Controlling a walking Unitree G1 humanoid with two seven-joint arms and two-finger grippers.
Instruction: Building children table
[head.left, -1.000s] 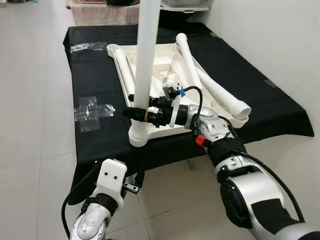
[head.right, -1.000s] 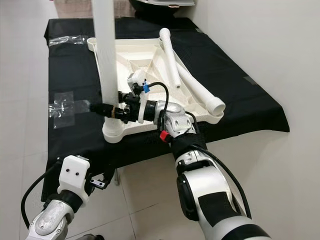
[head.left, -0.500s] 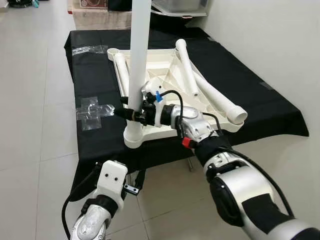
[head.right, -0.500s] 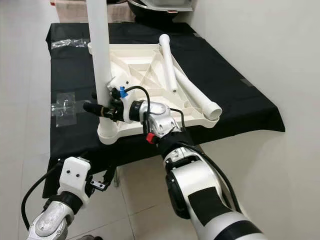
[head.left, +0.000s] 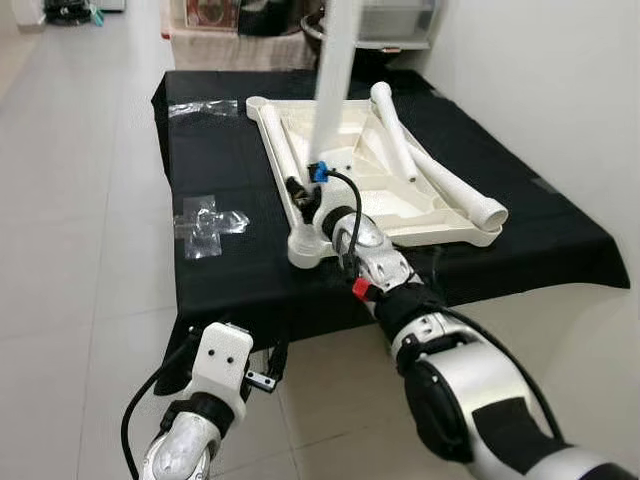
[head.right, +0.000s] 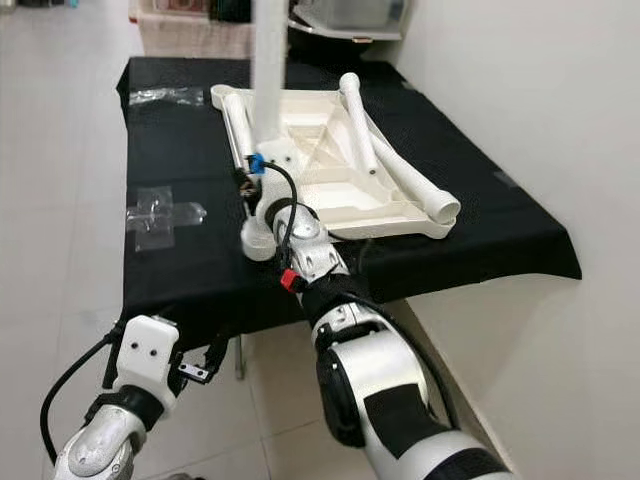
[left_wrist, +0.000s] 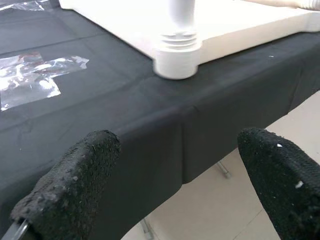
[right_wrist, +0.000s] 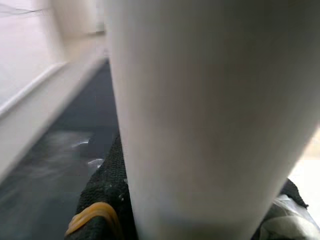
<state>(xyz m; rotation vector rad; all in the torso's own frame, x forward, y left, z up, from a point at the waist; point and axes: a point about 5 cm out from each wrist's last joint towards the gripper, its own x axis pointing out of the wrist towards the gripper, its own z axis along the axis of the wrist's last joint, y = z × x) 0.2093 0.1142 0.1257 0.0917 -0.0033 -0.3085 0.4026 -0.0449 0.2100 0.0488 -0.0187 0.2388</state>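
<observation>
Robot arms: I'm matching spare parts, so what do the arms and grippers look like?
Right arm: silver and black shells, a red button, a black cable with a blue tag. Left arm: silver, with a white wrist block with two holes and a black cable. Left gripper: two black, rough-textured fingers.

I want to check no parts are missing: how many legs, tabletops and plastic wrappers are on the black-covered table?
Legs: 4 (upright leg; lying legs)
Tabletop: 1
Plastic wrappers: 2
Total: 7
</observation>
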